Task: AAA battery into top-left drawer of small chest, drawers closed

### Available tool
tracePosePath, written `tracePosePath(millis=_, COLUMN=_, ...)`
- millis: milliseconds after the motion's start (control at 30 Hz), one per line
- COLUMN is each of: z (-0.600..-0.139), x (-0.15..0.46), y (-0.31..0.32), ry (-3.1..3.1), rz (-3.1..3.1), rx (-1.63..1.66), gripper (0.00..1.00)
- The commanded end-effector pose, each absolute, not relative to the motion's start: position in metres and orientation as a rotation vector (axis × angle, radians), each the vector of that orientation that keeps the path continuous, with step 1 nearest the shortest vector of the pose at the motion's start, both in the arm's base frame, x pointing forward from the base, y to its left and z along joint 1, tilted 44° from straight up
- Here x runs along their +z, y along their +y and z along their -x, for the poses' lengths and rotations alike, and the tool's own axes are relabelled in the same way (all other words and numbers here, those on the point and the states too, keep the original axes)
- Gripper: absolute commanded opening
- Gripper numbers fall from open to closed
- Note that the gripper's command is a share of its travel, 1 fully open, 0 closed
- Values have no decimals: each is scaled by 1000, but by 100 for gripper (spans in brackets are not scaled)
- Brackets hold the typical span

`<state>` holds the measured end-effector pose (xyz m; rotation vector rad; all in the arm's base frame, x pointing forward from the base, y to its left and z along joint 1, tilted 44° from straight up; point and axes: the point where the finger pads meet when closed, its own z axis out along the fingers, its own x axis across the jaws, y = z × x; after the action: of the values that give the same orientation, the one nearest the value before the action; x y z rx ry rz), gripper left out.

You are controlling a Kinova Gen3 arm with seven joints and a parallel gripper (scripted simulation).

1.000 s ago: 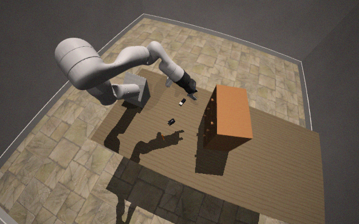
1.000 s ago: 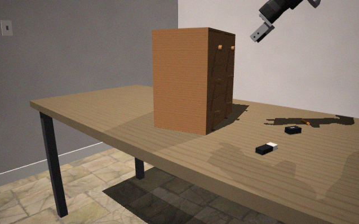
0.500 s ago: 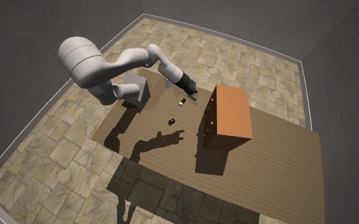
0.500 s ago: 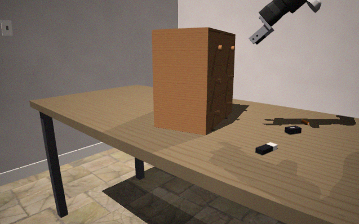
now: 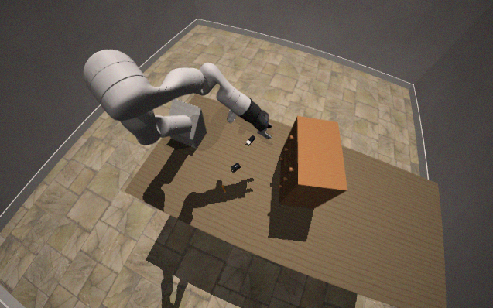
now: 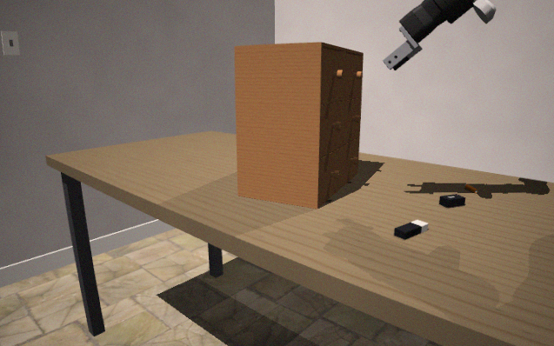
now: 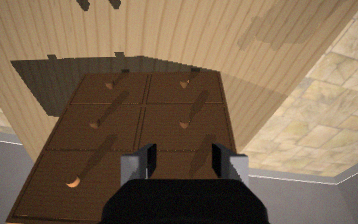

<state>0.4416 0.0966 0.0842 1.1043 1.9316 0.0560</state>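
The AAA battery, a thin orange cylinder, lies on the table in the arm's shadow, well away from the gripper. The small orange-brown wooden chest stands upright; its two columns of three drawers look pushed in. The left top-row drawer has a round knob; in the upside-down wrist view that drawer is mostly hidden behind the gripper. My gripper is open and empty, raised in front of the chest's upper left and tilted down toward it.
A black-and-white block and a small black box lie on the table in front of the chest. The right top-row knob sticks out beside the left one.
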Motion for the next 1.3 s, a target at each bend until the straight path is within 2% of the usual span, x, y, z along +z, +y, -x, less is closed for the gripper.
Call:
tracePosePath(millis=0, z=-441, x=84, y=97, ry=1933, rz=-1102, rx=56, gripper=100)
tracePosePath(millis=667, z=-442, x=83, y=97, ry=1932, rz=-1099, rx=63, gripper=100)
tracePosePath(millis=700, z=-442, x=83, y=97, ry=1932, rz=-1099, rx=63, gripper=67)
tracePosePath(millis=1267, z=-442, x=83, y=97, ry=1932, rz=-1099, rx=63, gripper=67)
